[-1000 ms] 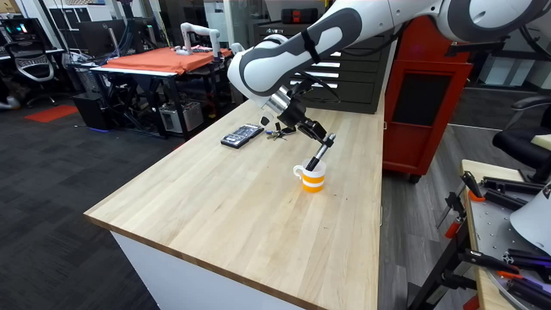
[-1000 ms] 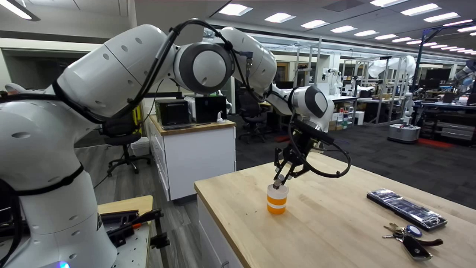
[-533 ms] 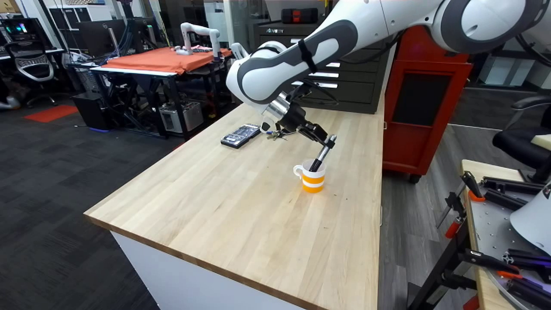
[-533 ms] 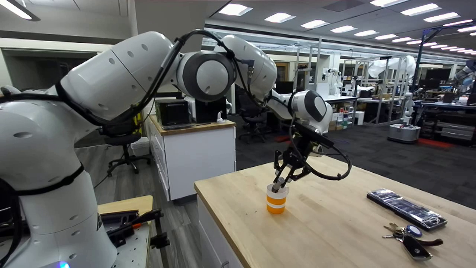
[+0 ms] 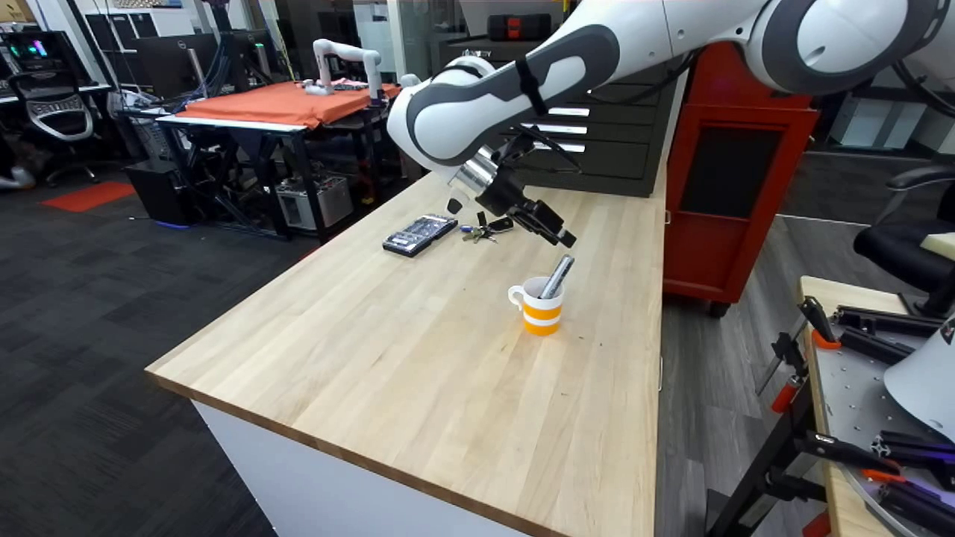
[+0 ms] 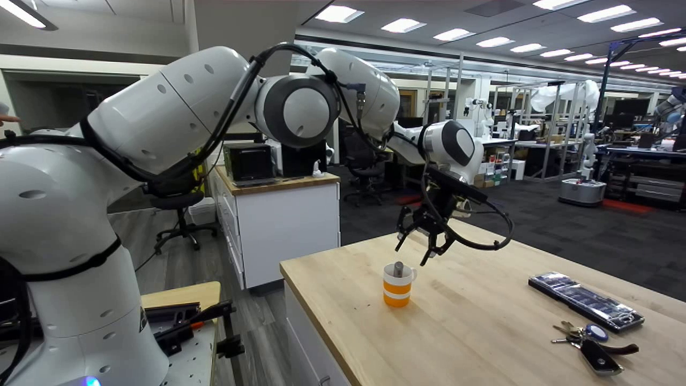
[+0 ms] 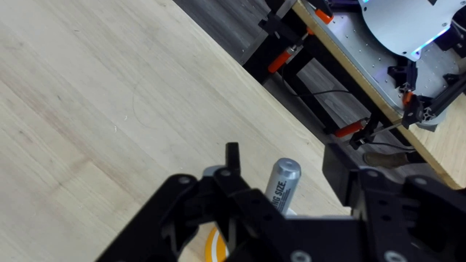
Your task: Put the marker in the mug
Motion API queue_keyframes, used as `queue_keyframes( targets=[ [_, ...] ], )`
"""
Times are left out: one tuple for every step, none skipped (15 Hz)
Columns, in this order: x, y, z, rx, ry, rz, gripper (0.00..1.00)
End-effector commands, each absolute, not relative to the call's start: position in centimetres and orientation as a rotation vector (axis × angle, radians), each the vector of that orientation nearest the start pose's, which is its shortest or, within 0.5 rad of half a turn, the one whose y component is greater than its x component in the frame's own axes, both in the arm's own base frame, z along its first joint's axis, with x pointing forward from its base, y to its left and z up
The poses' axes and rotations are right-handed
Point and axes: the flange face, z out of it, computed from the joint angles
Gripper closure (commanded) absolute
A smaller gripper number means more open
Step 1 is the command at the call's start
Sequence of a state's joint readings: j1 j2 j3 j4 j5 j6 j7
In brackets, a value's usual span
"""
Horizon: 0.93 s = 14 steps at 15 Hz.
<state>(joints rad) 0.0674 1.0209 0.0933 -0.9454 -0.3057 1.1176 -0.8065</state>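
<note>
In an exterior view, the marker leans right inside the mug. In an exterior view, the jaws hang above the tabletop, spread wide, holding nothing. In the wrist view, the marker's end shows between them. Release looks done; backing gently clear should be next.

Orange-striped white mug, grey marker.

The arm is glossy white and rounded, with grey dimples and a dark grey ring around a pale disc; black cable arches past that disc at twelve o'clock, and black straps wrap round it. A silver collar meets the black, jointed pincer, dotted with round screws. Blue light glows at six o'clock on the base.
</note>
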Motion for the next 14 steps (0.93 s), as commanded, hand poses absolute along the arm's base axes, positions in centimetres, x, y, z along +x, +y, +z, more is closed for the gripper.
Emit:
queue_keyframes(
  targets=[
    [68.8,3.9,27.1,-2.578,-1.267,1.154,0.07],
    [68.9,3.5,27.9,-2.598,-1.258,1.119,0.01],
    [69.1,3.2,28.9,-2.618,-1.246,1.082,0.0],
    [69.2,2.8,29.7,-2.637,-1.232,1.042,0.0],
    [69.3,2.3,30.7,-2.664,-1.214,0.988,0.0],
    [69.5,1.9,31.5,-2.693,-1.189,0.927,0.0],
    [69.8,1.4,32.2,-2.735,-1.151,0.852,0.0],
    [70.1,0.9,32.8,-2.77,-1.117,0.781,0.0],
    [70.3,0.6,33.2,-2.802,-1.089,0.709,0.0],
    [70.4,0.2,33.5,-2.832,-1.054,0.632,0.0],
    [70.5,-0.1,33.8,-2.861,-1.022,0.555,0.0],
    [70.5,-0.4,33.9,-2.894,-0.986,0.481,0.0],
    [70.7,-0.7,34.0,-2.926,-0.949,0.406,0.0],
    [70.8,-1.0,34.2,-2.958,-0.907,0.334,0.0]
  ],
)
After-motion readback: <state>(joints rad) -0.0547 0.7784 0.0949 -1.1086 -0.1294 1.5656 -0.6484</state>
